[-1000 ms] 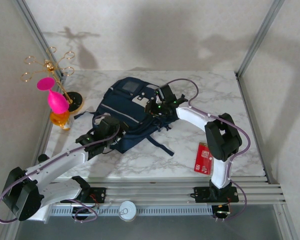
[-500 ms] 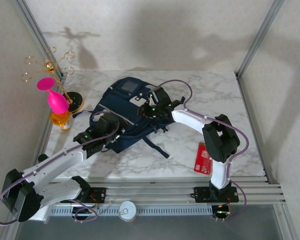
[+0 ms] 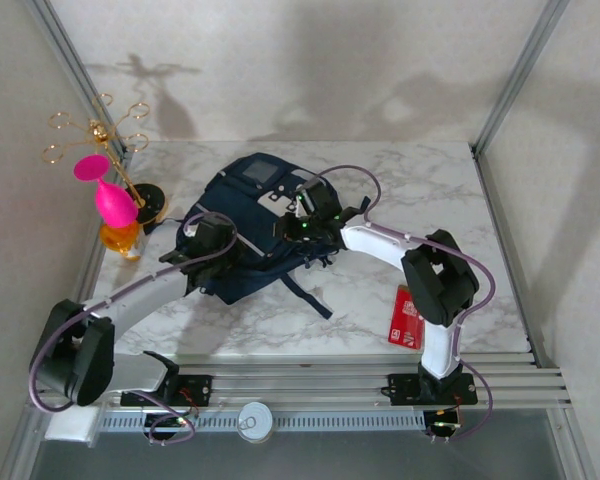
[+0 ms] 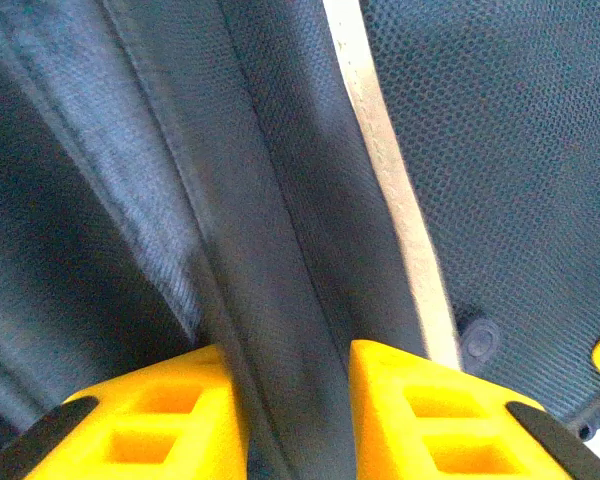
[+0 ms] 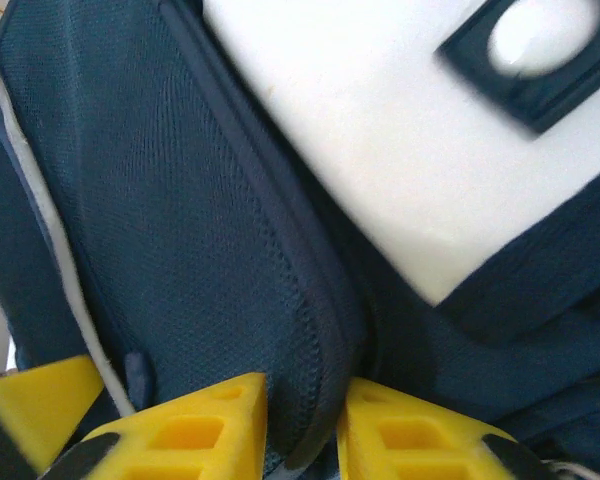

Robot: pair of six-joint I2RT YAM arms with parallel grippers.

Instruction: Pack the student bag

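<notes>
Up close, left gripper (image 4: 295, 400) and right gripper (image 5: 305, 420) are each part open around student bag (image 3: 248, 203) fabric. Overhead: red card (image 3: 407, 317) right of it.

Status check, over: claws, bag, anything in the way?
Left claw part open over student bag fabric. Right claw part open around a seam by the white patch. Red packet lies apart.

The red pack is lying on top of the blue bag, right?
No. The red pack lies on the table, apart from the bag, off to its right. The top view shows it.
</notes>
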